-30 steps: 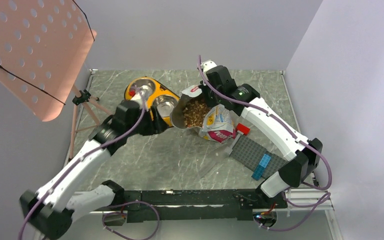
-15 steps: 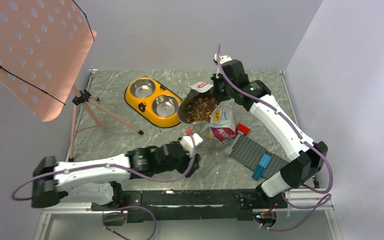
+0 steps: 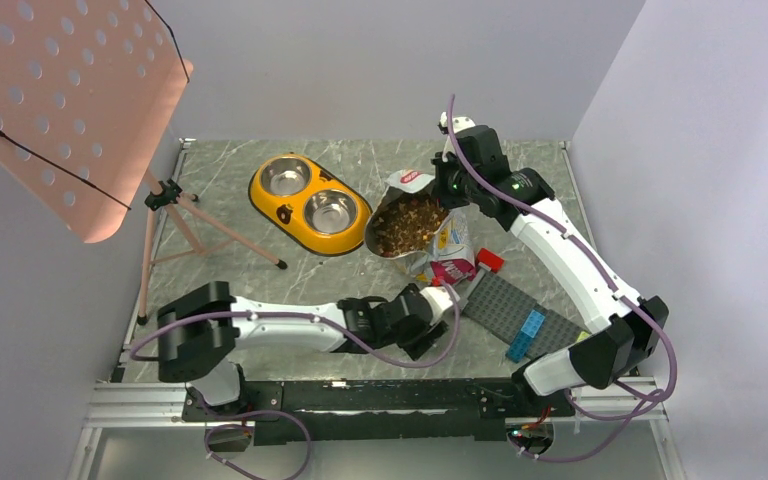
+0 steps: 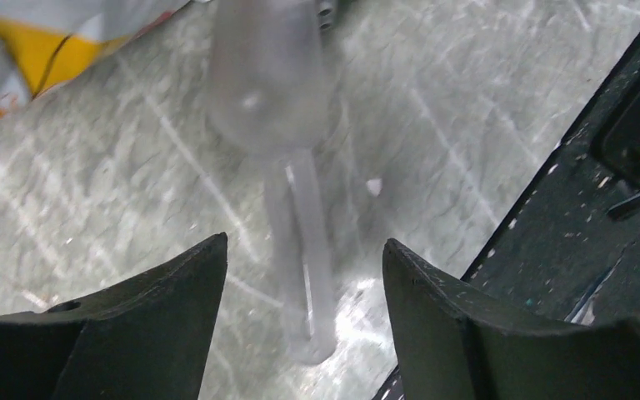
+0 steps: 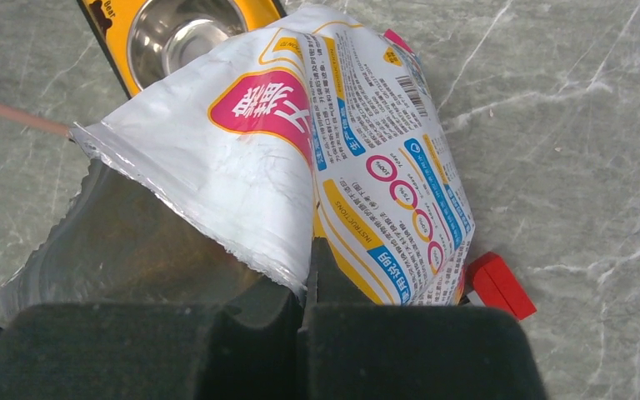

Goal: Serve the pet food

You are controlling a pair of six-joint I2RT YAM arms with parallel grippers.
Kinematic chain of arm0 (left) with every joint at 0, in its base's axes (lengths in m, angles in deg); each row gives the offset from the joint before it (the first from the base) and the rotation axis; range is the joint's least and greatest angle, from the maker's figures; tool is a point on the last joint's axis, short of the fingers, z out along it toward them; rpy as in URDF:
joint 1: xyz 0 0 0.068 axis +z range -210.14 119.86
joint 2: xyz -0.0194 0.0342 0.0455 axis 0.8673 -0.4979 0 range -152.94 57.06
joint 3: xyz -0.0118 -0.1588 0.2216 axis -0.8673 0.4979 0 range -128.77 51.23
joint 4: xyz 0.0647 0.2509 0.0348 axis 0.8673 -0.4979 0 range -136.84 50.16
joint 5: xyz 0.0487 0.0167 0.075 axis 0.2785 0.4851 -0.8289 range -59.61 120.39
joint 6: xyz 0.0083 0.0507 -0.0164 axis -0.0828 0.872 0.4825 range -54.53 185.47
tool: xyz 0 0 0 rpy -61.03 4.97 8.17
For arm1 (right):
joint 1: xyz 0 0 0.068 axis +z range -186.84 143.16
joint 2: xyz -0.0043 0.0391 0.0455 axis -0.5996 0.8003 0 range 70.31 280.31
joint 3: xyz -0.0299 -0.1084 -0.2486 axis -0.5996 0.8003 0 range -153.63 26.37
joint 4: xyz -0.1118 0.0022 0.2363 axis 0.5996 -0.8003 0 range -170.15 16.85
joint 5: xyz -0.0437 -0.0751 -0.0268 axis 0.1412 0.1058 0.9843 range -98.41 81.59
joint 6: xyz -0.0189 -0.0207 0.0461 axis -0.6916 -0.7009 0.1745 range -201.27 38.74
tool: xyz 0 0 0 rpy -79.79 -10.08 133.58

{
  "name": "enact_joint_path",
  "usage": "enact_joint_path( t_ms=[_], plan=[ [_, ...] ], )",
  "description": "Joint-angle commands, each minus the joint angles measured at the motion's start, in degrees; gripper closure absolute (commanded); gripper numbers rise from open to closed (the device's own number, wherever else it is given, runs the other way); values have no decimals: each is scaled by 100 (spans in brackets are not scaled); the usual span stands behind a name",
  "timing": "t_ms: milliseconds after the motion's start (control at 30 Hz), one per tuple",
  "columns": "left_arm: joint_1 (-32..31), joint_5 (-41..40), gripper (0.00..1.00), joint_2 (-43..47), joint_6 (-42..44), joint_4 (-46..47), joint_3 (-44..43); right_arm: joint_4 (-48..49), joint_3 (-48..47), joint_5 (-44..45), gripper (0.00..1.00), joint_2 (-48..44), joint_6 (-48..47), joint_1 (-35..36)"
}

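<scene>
Nearest the arm bases, the left claw (image 4: pixel 302 250) hangs released over the grey marbled counter (image 4: pixel 92 192). Its two dark fingers stand either side of the handle of a clear plastic scoop (image 4: pixel 271 83), which lies flat on the counter, and neither finger touches it. The scoop's cup end points away, towards a corner of the bag. Just to the right lies a dark grey studded building plate (image 3: pixel 505 300).

Farther back, the glossy white, pink and yellow pet-food bag (image 5: pixel 367 167) leans with its mouth gaping. The pet food (image 3: pixel 405 222), small brown dry kibble pieces, is heaped inside the bag. The right claw (image 5: pixel 310 275) is clenched on the bag's upper rim, which props the mouth open. Just left of the bag sits the yellow double bowl (image 3: pixel 285 212); its two steel cups look bare, with no kibble visible in them.

The step in hand appears to be fetching the scoop, so serving has hardly begun. The next move calls for the left claw to sink until its fingers reach the counter and then pinch the thin, slick handle squarely. After that it can carry the scoop into the open bag.
</scene>
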Motion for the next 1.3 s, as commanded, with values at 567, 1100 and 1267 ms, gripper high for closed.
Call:
enact_joint_path(
  t_ms=[567, 1100, 1267],
  plan=[
    [-7, -699, 84, -1144, -496, -975, 97, -53, 78, -137, 100, -631, -42, -166],
    [3075, 4304, 100, 3326, -1678, 405, 2700, 345, 653, -510, 100, -1005, 29, -676],
    [4553, 5943, 100, 2751, -2322, 1476, 2823, 328, 598, -556, 100, -1043, 25, -731]
  ],
)
